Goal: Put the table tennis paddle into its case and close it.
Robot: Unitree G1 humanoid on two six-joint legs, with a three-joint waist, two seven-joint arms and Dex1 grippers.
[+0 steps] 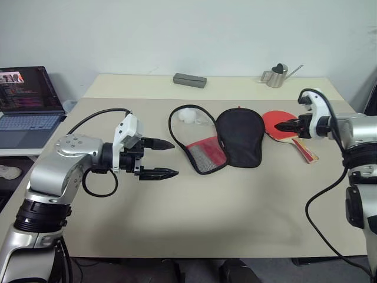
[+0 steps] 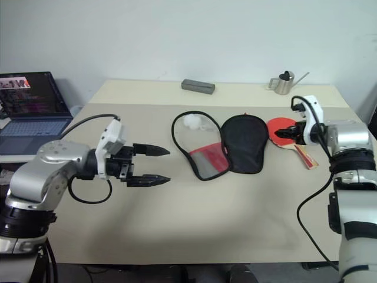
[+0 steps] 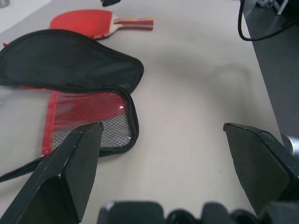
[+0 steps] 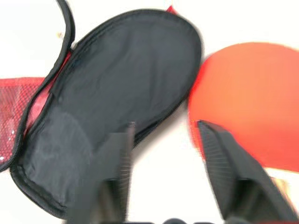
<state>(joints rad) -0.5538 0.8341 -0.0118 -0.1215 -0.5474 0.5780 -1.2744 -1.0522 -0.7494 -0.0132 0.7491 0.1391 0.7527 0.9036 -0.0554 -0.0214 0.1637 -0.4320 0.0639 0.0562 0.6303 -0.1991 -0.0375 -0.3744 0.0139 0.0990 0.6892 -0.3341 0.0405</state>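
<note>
The case lies unzipped in the middle of the table. Its black half (image 1: 240, 137) is on the right; its red mesh half (image 1: 206, 154) and looping zip edge are on the left. White balls rest at the back end of its left half. The table tennis paddle (image 1: 272, 121) lies flat just right of the case, red face up, with its striped handle (image 1: 306, 150) toward the front right. My right gripper (image 4: 163, 140) hovers over the gap between paddle and case, open and holding nothing. My left gripper (image 1: 175, 158) is open in the air left of the case, pointing at it.
A laptop (image 1: 26, 97) sits on a side surface at the far left. A grey block (image 1: 189, 80) and a small metal watering can (image 1: 275, 75) stand along the table's back edge. Bare tabletop (image 1: 235, 206) stretches in front of the case.
</note>
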